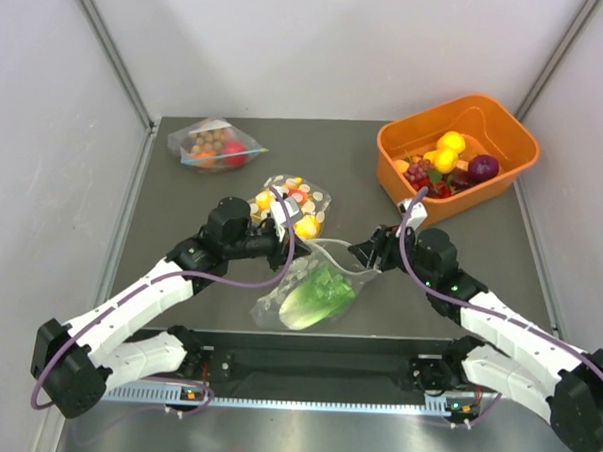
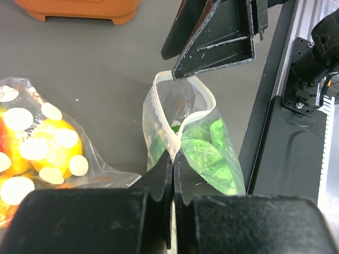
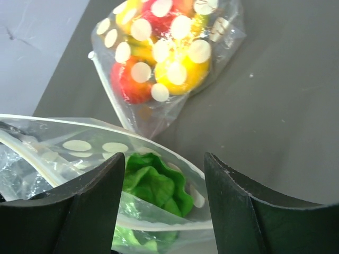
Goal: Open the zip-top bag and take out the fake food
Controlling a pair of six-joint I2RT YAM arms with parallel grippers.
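Zip-top bag [image 1: 314,287]: mid-desk [image 1: 325,152], between arms, mouth gaping.
Left hand [image 2: 173,161]: clamped on near lip.
Right hand [image 3: 164,159]: fingers partly open, gripping nothing, at far lip.
Lettuce [image 3: 153,185]: inside bag.
Status: opening looks done; removal pending.

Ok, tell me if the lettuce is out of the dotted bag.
No, the green lettuce sits inside the zip-top bag, behind its clear plastic.

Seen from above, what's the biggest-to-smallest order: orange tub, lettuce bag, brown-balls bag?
1. orange tub
2. zip-top bag holding the lettuce
3. plain bag of brown balls, which looks only somewhat smaller than the zip-top bag
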